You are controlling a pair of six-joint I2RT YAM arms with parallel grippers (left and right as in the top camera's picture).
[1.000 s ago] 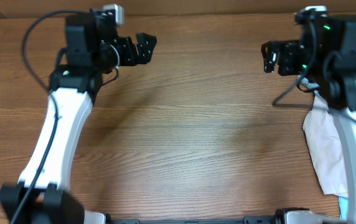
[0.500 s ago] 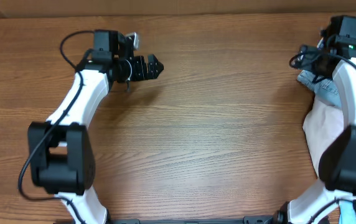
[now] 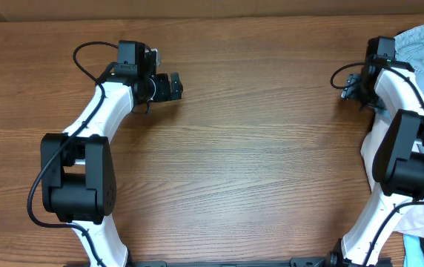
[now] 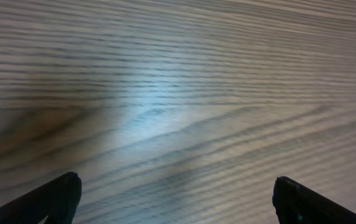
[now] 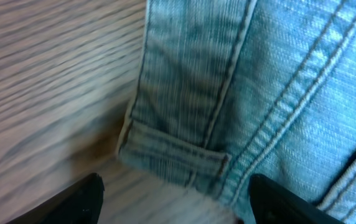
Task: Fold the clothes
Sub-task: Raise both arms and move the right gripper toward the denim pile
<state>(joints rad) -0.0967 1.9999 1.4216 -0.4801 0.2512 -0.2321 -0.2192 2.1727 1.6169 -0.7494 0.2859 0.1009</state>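
Your left gripper (image 4: pixel 177 198) was spread wide over the table (image 4: pixel 178 93), holding nothing; your right gripper (image 5: pixel 175 200), less wide and empty, hung over the jeans (image 5: pixel 259 93) at the table's far right corner.

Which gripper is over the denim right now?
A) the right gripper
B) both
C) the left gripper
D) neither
A: the right wrist view shows the right gripper open over a stitched edge of the light-blue denim garment, while the left gripper has only the bare wooden table under it.
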